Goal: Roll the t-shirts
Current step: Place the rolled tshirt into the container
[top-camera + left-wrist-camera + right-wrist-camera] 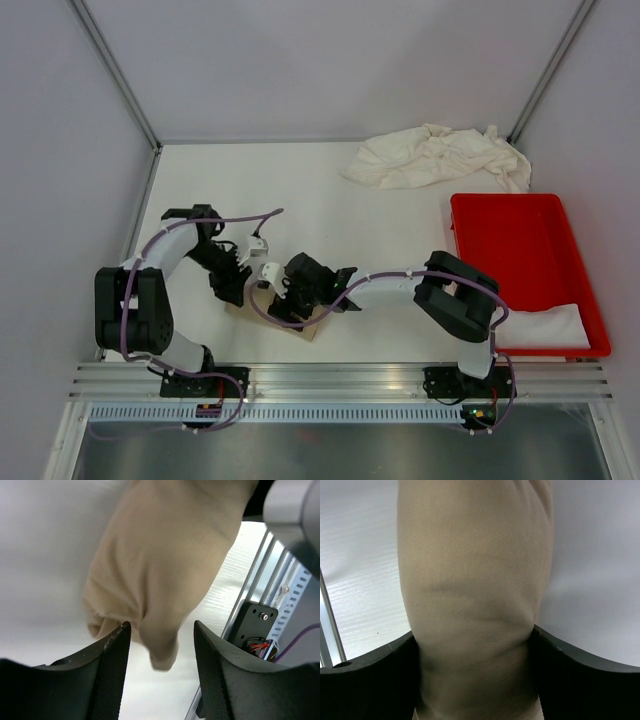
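Note:
The tan t-shirt [311, 327] is a thick roll at the near middle of the table, mostly hidden under both grippers. My right gripper [287, 300] is closing on it; in the right wrist view the roll [475, 575] fills the gap between the fingers [474, 632]. My left gripper [233, 285] is at the roll's left end. In the left wrist view its jaws [161, 626] stand open with the roll's tan end [165, 565] between and ahead of them, not pinched. Cream-white t-shirts [437, 156] lie crumpled at the back right.
A red plastic tray [520, 240] stands at the right, with a folded white t-shirt [547, 325] at its near end. The aluminium rail [340, 380] runs along the near edge, also seen in the left wrist view [260, 580]. Walls close the back and sides.

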